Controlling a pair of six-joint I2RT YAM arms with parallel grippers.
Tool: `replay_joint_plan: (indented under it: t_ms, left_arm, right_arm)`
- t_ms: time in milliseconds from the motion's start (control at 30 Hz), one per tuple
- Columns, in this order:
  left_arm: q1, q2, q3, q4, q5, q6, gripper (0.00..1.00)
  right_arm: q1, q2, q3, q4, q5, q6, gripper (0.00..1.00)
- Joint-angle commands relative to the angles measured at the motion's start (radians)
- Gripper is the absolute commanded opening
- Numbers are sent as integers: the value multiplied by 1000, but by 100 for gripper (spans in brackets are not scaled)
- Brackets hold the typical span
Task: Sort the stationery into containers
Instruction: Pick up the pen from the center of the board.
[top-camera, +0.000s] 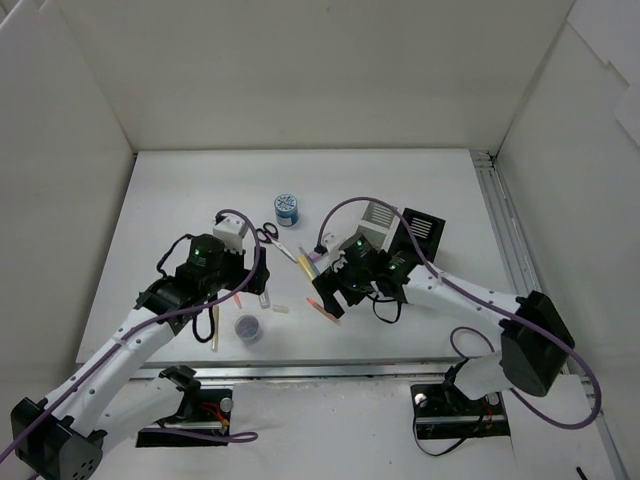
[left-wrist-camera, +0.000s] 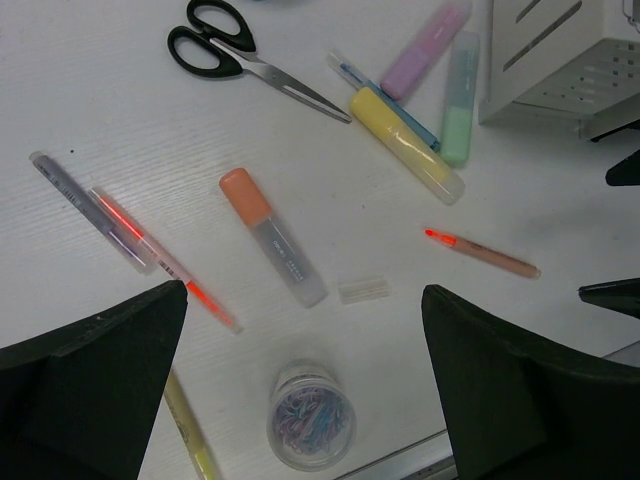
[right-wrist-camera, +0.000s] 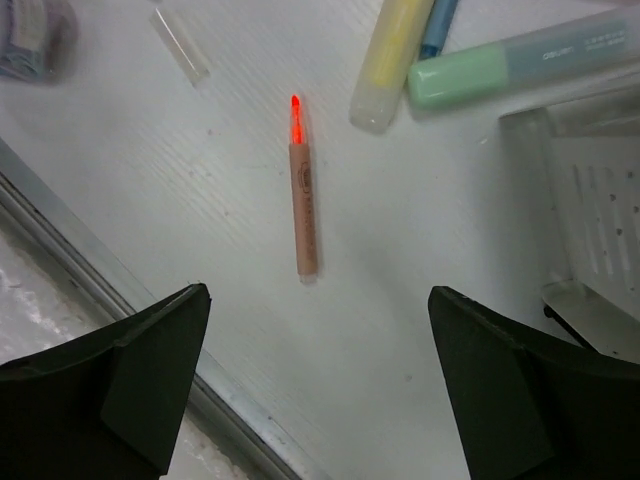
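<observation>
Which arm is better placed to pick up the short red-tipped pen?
Right: the right gripper, open, hangs directly over the red-tipped pen; the left gripper is farther off, above the jar.

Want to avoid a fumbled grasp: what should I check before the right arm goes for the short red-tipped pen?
1. Right tool open and empty: ok.
2. Red-tipped pen lying flat, in line with the gap between its fingers: ok.
3. Pen apart from the yellow highlighter, green highlighter and clear cap: ok.
4. Room between the right tool and the white organizer: cannot tell.
5. Left tool open, empty, not over that pen: ok.
6. Height above the table: cannot tell.
</observation>
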Motion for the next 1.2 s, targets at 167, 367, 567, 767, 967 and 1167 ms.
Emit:
replay_joint_plan:
  t_ms: [167, 367, 567, 767, 967, 1167]
  left_arm:
    - [-6, 11, -21, 60, 24, 42, 100]
    - [-15, 74, -27, 71, 50, 45, 100]
    - [-25, 127, -30, 82, 58, 48, 100]
    - [-44, 183, 93, 137, 64, 218, 99]
    - [-44, 341, 481, 99, 96, 601, 99]
    - [-44, 432, 677, -64, 200, 879, 99]
  right_arm:
    - [57, 238, 106, 11, 69, -76, 69]
    - [78, 336, 130, 37, 69, -73, 52]
    - [103, 356, 112, 40, 150, -56, 28]
    - [106, 303, 74, 70, 162, -56, 0]
    - [82, 104, -14, 187, 152, -1, 0]
    - [5, -87, -70, 215, 124, 65, 0]
